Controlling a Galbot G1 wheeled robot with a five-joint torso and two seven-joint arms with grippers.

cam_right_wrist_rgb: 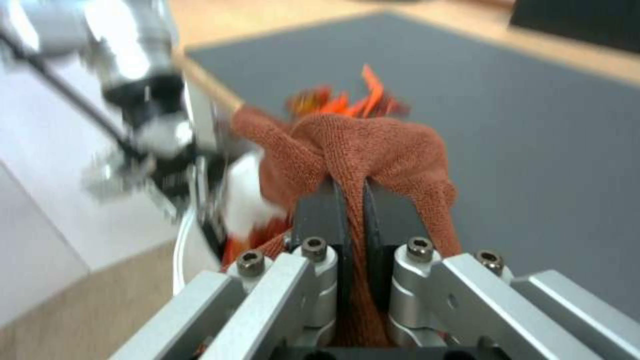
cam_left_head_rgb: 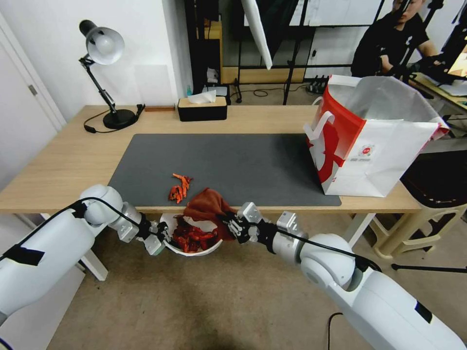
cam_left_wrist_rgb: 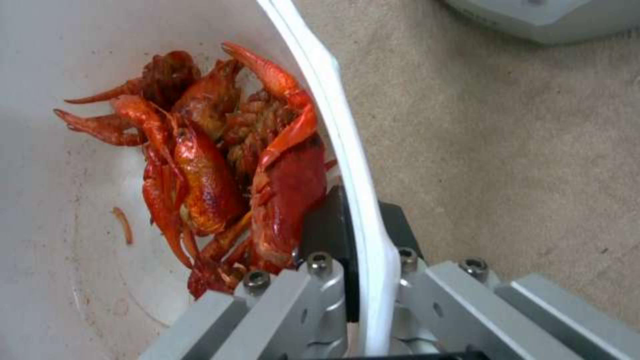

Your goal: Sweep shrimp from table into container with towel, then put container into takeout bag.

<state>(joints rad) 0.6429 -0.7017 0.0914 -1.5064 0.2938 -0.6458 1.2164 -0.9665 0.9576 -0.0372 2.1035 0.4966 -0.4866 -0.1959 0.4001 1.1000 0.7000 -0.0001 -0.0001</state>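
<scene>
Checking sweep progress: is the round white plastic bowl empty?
No. The round white plastic bowl holds glossy red-orange shrimp; more remain on the mat.

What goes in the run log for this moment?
left gripper: holds container rim below table edge | right gripper: holds towel | shrimp: some on mat

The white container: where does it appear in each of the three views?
Head view: the container hangs below the table's near edge, gripped by the left gripper.
Left wrist view: its rim runs between the fingers.
Right wrist view: its rim beside the towel.
Shared landmark: the shrimp inside.
</scene>
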